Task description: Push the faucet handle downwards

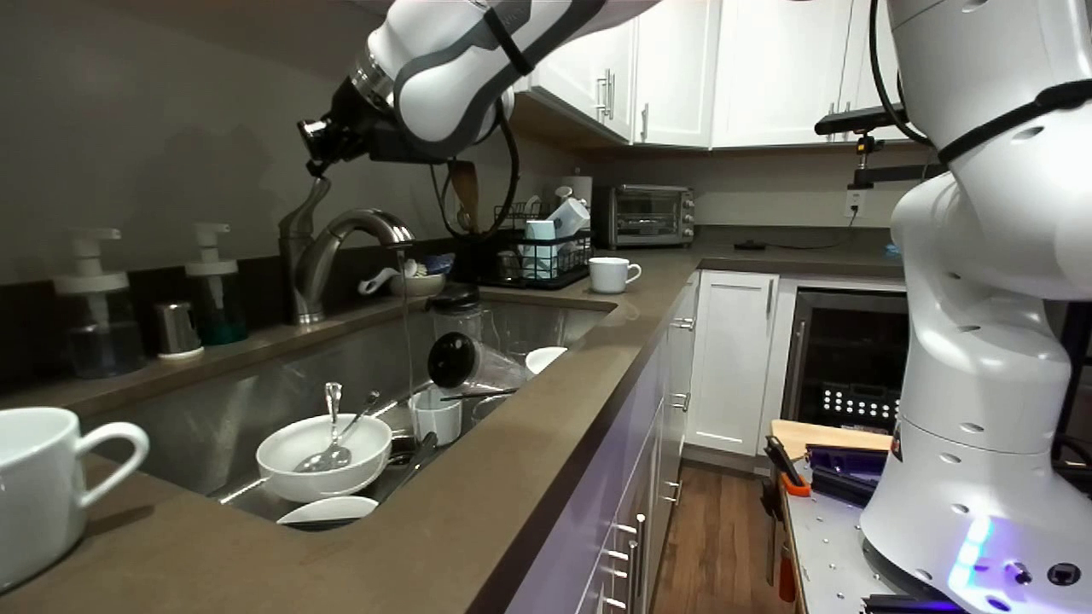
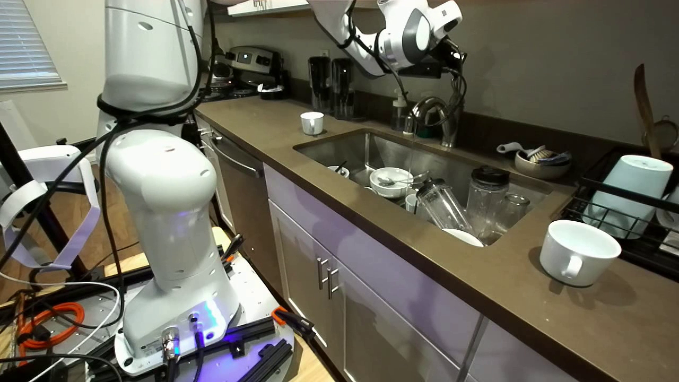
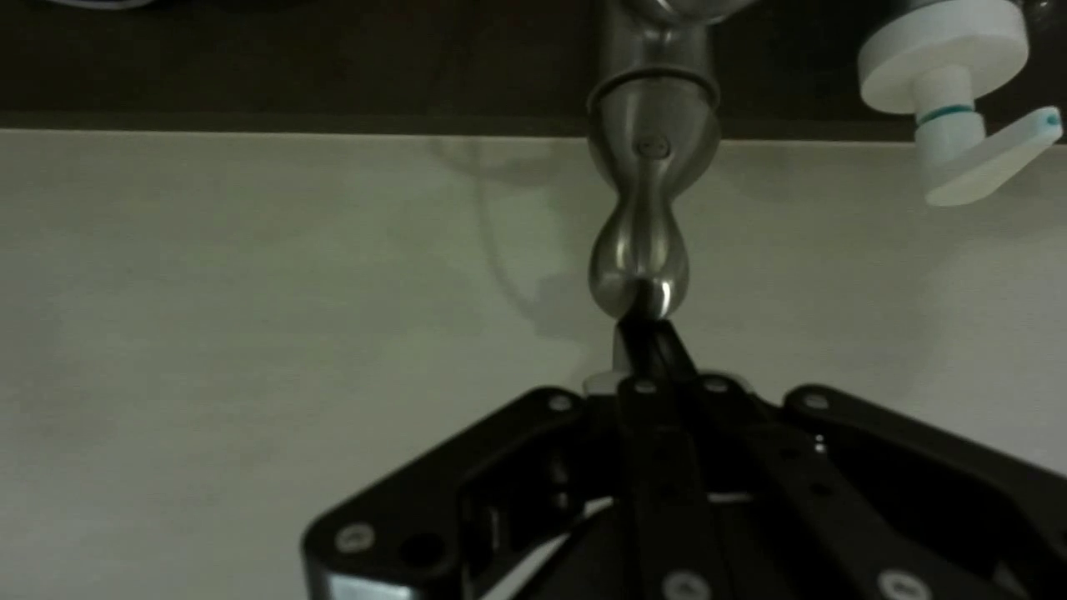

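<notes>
The faucet handle (image 1: 309, 203) is a slim silver-grey lever that rises up and tilts from the top of the faucet body. In the wrist view the handle (image 3: 640, 242) shows its rounded end just ahead of the fingertips. My gripper (image 1: 316, 167) is above the handle's tip, pointing down, and looks to be touching it. In the wrist view my gripper (image 3: 654, 327) has its black fingers together with nothing between them. A thin stream of water (image 1: 406, 324) falls from the arched spout (image 1: 345, 230). In an exterior view cables partly cover the faucet body (image 2: 450, 127).
Soap bottles (image 1: 94, 315) stand beside the faucet. The sink (image 1: 196, 443) holds a white bowl (image 1: 324, 477), jars and other dishes. White mugs (image 1: 610, 275) stand on the counter (image 2: 403, 212). A brush bowl (image 2: 541, 165) and a dish rack (image 2: 583, 199) lie on the faucet's far side.
</notes>
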Robot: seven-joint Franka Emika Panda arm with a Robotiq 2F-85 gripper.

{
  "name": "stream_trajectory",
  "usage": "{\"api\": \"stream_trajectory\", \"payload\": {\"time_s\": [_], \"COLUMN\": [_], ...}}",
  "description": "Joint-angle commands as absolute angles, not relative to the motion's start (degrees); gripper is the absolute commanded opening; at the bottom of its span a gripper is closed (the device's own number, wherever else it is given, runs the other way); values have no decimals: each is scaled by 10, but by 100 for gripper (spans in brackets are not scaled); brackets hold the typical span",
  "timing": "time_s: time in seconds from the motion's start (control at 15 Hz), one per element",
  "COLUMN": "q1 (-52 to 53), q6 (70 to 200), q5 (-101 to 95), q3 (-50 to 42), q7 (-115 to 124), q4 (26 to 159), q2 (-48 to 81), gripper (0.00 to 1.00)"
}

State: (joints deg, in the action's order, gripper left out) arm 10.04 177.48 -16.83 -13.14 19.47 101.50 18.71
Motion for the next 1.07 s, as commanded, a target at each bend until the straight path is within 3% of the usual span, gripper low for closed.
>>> {"api": "stream_trajectory", "payload": {"time_s": [0.0, 1.0], "q1": [107, 130], "q6": [1766, 1742], "q5": [-169, -173], "q3": [-133, -146], "q7": [200, 213], "q4": [1047, 1092], "q2": [169, 145], "gripper": [1, 1]}}
